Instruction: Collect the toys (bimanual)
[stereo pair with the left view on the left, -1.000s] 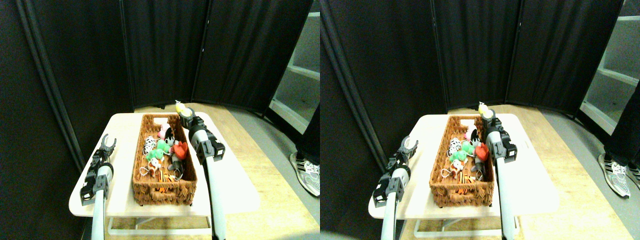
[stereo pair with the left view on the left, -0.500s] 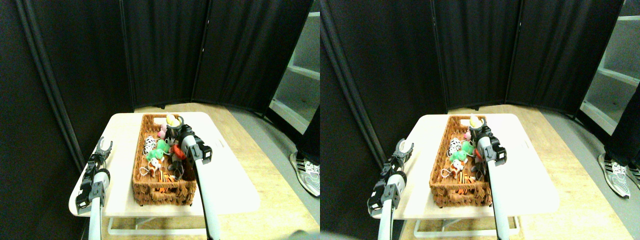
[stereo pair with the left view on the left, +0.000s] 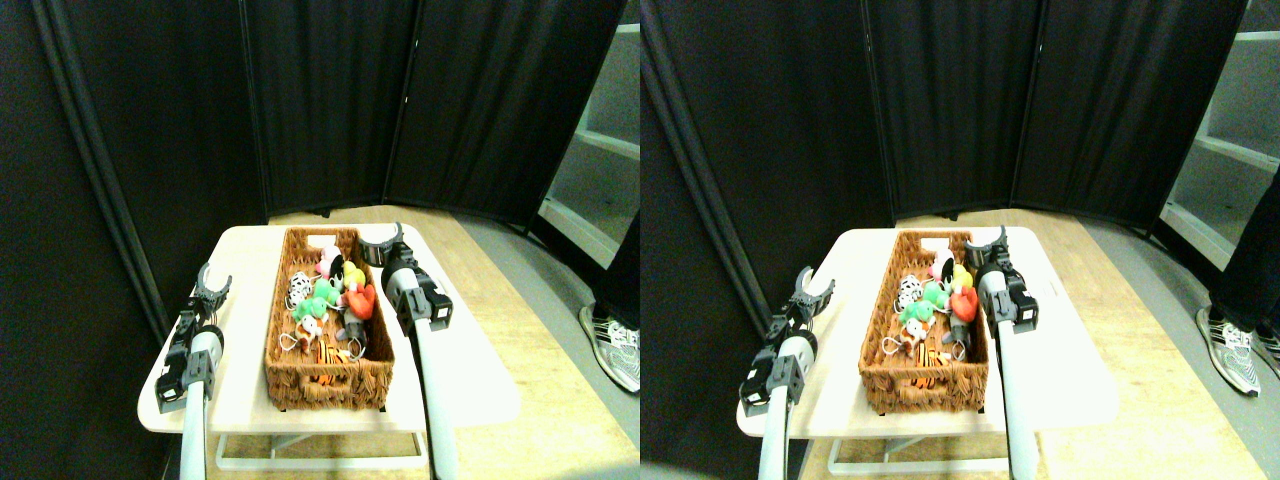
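Stereo pair looks forward and down—both eyes (nearly identical) share the table.

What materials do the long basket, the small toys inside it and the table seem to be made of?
The basket looks like brown woven wicker or rattan; its walls show a plaited texture. The toys seem to be soft plush fabric, rounded, matte and brightly coloured. The table has a smooth, pale top, perhaps laminate or painted wood; the glare leaves this open.

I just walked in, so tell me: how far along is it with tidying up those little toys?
Nearly done, it seems. The toys, including the yellow toy and red heart, lie in the basket. The right gripper and left gripper are open and empty. I see no toys left on the table.
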